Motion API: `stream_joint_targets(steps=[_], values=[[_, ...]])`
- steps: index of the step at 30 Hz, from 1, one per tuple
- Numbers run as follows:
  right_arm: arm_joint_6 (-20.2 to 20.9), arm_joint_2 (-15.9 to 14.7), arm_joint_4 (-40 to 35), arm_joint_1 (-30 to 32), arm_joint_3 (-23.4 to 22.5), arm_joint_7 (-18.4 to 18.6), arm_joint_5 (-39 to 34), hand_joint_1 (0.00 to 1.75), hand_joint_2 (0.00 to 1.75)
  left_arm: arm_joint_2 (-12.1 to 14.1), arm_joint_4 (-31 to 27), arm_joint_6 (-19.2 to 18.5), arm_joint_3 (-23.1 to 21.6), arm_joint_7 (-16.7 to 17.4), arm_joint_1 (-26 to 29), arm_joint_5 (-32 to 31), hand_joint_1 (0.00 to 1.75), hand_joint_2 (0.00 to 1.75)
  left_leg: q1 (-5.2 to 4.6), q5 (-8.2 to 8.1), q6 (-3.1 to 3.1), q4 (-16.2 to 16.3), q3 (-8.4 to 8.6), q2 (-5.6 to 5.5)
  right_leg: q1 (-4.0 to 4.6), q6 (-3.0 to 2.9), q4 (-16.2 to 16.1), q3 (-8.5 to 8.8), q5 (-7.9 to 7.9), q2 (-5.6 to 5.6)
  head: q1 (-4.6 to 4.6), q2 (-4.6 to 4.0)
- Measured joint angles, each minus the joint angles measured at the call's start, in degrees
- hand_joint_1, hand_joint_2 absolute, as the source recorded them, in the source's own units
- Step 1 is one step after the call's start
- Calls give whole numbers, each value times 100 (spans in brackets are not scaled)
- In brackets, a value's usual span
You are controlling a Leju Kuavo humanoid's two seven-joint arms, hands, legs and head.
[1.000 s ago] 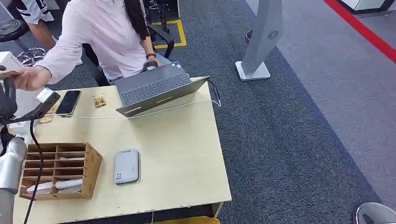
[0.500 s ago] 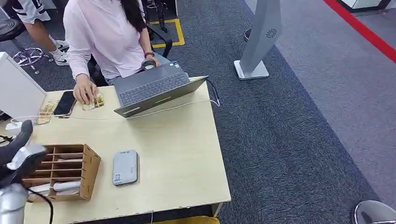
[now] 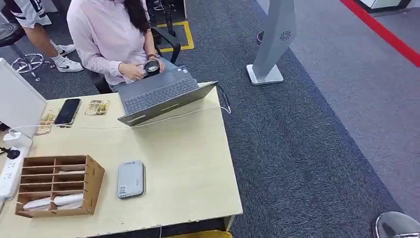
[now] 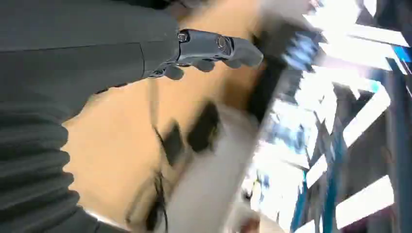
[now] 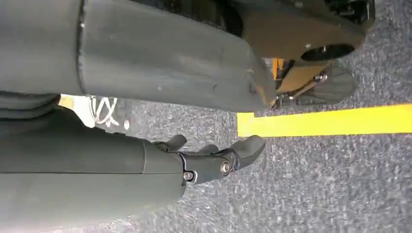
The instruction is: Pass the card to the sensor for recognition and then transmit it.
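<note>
Head view is showing you the grey card reader (image 3: 131, 178) lying on the table (image 3: 193, 163), just beside the wooden slotted box (image 3: 57, 186) with white cards (image 3: 54, 201) inside. Your left hand (image 4: 214, 51) and right hand (image 5: 214, 158) are holding nothing, fingers loosely apart.
</note>
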Motion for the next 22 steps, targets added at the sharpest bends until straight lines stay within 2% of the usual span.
stream_joint_targets(steps=[2,4,5,9,15,16,17,22], values=[[-9,7,0,-5,-50,44,24,0,0,2,1116,175,426,126,-60,89,0,0,-1,2,3,1,-3,-26,0,-2,-2,7,-3,-29,0,0],[-17,9,0,-18,-59,94,59,0,0,-94,1986,529,712,310,-126,100,0,0,-11,4,7,3,-4,-49,-5,5,-4,16,-7,-51,4,0],[-17,11,0,-22,-59,105,85,0,175,-204,2425,754,835,340,-158,72,0,175,-14,4,8,4,-4,-61,-10,7,-6,21,-7,-60,9,0],[37,15,-11,-20,-59,55,120,0,175,-627,3414,1557,911,552,-260,-162,0,175,-18,3,23,15,-5,-70,-16,29,-17,31,-2,-67,18,0],[212,-44,-123,101,-59,-11,124,0,175,-833,3929,1733,287,885,-243,-639,0,175,-14,-2,29,20,-4,-69,-16,31,-18,33,-1,-66,26,0],[245,-63,-149,128,-59,-20,127,0,175,-853,3960,1735,131,955,-229,-726,0,0,-14,-2,29,20,-4,-69,-15,31,-18,33,-1,-65,26,0],[262,-79,-173,150,-59,-24,133,0,0,-866,3984,1739,-2,1007,-214,-799,0,0,-13,-2,29,20,-3,-69,-14,31,-17,33,-1,-65,26,0],[419,-177,-312,280,-59,-57,142,0,0,-901,4019,1757,-857,1304,-93,-1202,0,0,-11,-1,28,19,-3,-69,-12,30,-17,32,-3,-65,24,0]])
